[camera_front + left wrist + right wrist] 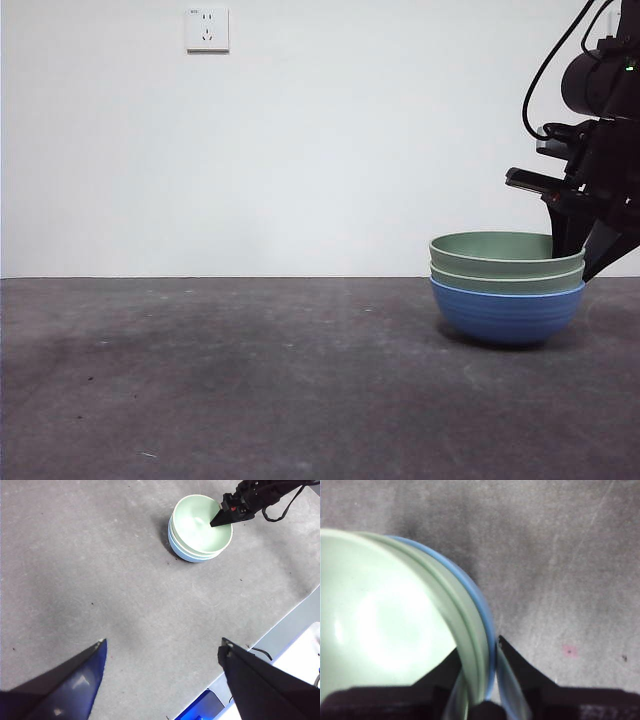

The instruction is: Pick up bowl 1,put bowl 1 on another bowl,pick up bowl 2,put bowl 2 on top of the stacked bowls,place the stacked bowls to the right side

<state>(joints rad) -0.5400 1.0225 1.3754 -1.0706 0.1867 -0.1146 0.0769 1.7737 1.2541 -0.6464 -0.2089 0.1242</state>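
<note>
Grey table (220, 380) bears the stacked bowls (507, 288), pale green in blue; right gripper (479, 652) pinches their rim.

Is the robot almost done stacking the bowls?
Nearly. Both green bowls already sit nested in the blue bowl, so the stacked bowls are built and rest on the table's right side. The right gripper is clamped over their rim. Left to do: let go. The left gripper waits open.
</note>
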